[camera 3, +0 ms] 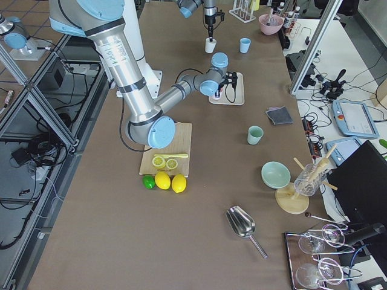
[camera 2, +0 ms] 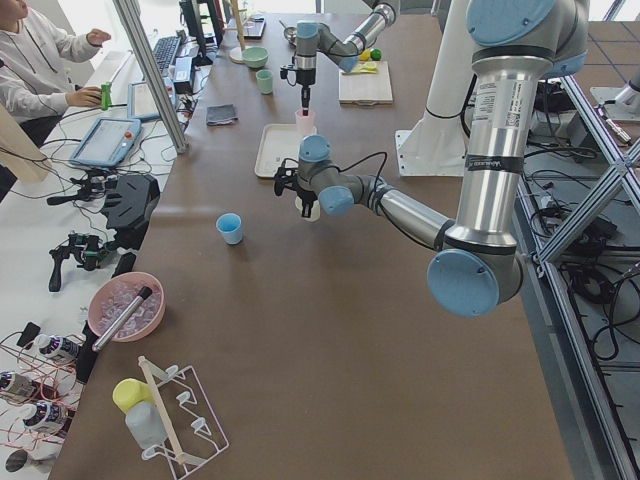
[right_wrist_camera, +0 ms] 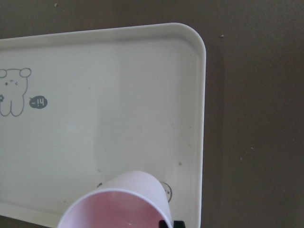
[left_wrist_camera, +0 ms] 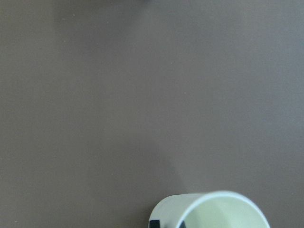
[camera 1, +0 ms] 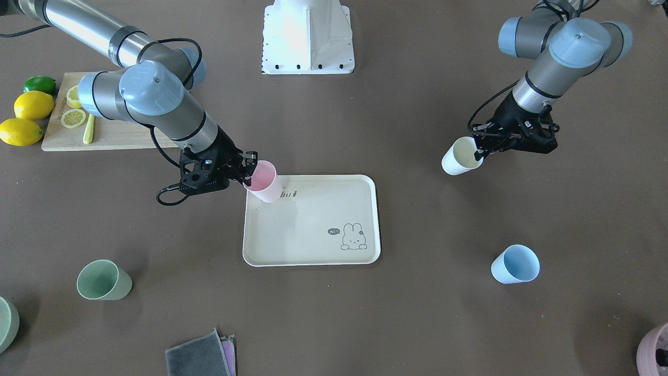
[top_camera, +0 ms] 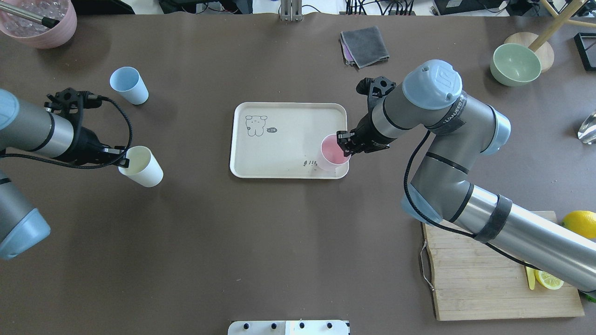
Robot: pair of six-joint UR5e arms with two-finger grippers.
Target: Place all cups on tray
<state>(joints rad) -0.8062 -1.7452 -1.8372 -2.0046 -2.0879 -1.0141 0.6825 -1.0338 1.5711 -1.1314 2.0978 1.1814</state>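
Note:
The cream tray (camera 1: 313, 230) with the rabbit drawing lies mid-table. My right gripper (camera 1: 249, 169) is shut on the rim of the pink cup (camera 1: 263, 183) and holds it tilted over the tray's corner nearest the robot; the right wrist view shows the cup (right_wrist_camera: 118, 204) over the tray (right_wrist_camera: 118, 95). My left gripper (camera 1: 480, 151) is shut on the rim of the cream-white cup (camera 1: 462, 156), well off the tray over bare table (left_wrist_camera: 142, 95). The sage green cup (camera 1: 103, 281) and the light blue cup (camera 1: 515, 264) stand alone on the table.
A wooden cutting board (camera 1: 112, 137) with lemon slices, whole lemons (camera 1: 32, 104) and a lime sits beside the right arm. A grey cloth (camera 1: 198, 356) lies at the far edge. A pale green bowl (top_camera: 515, 64) and a mauve bowl (top_camera: 39, 21) stand in the far corners.

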